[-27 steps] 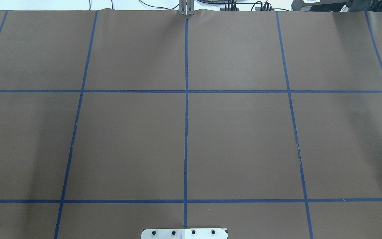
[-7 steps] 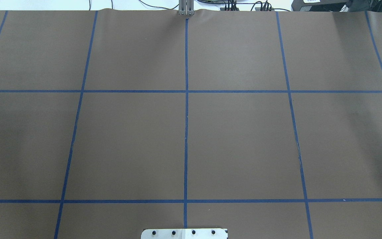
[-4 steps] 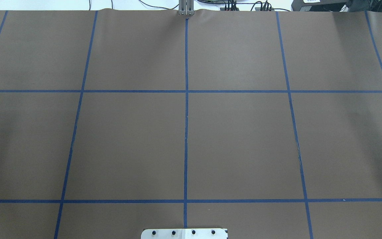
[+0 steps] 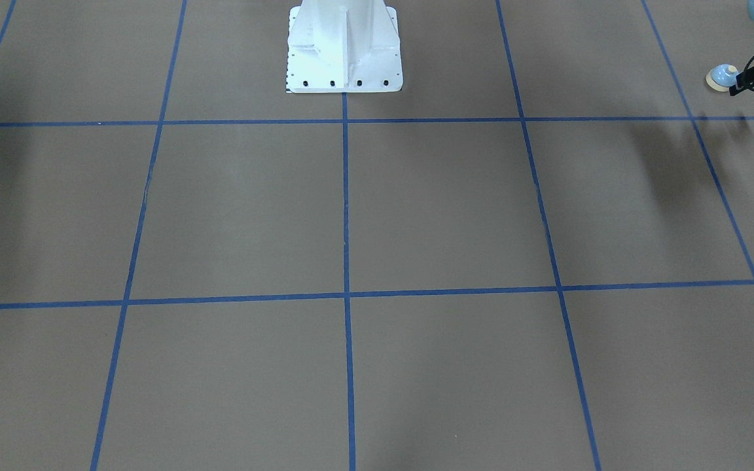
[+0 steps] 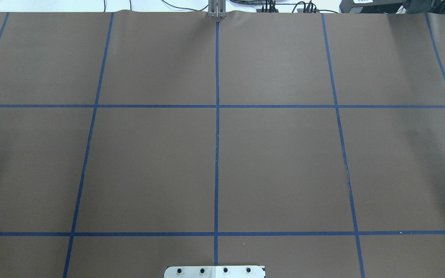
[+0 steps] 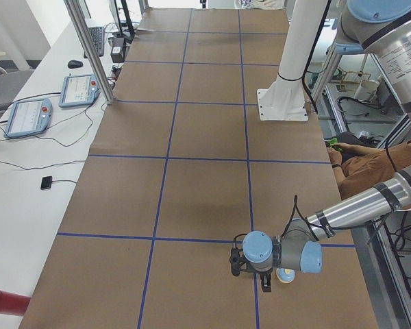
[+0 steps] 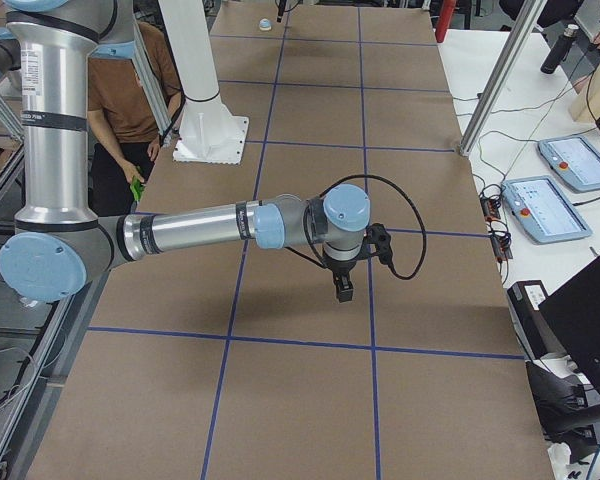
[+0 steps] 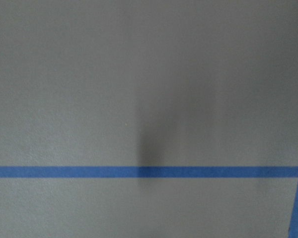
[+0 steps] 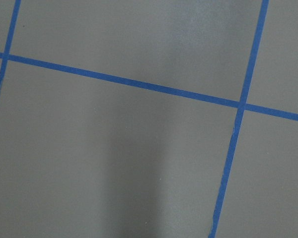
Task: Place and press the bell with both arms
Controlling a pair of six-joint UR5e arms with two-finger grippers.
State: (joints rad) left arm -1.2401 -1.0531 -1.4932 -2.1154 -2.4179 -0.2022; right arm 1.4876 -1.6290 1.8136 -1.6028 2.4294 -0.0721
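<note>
The bell (image 4: pixel 720 77), light blue on a cream base, stands on the brown table cover at the far end on my left side. It also shows in the exterior left view (image 6: pixel 285 275), half hidden behind the wrist, and small in the exterior right view (image 7: pixel 265 24). My left gripper (image 4: pixel 753 80) hangs low right beside the bell, and it is open. It shows in the exterior left view too (image 6: pixel 250 269). My right gripper (image 7: pixel 342 288) points down above bare table near mid-table; it is open. Both wrist views show only brown cover and blue tape.
The white pedestal base (image 4: pixel 344 52) stands at the robot's edge of the table. A person in a brown shirt (image 7: pixel 130 90) sits by the robot's side. Tablets (image 6: pixel 27 116) and cables lie on the white bench beyond the far edge. A metal post (image 5: pixel 216 9) stands there.
</note>
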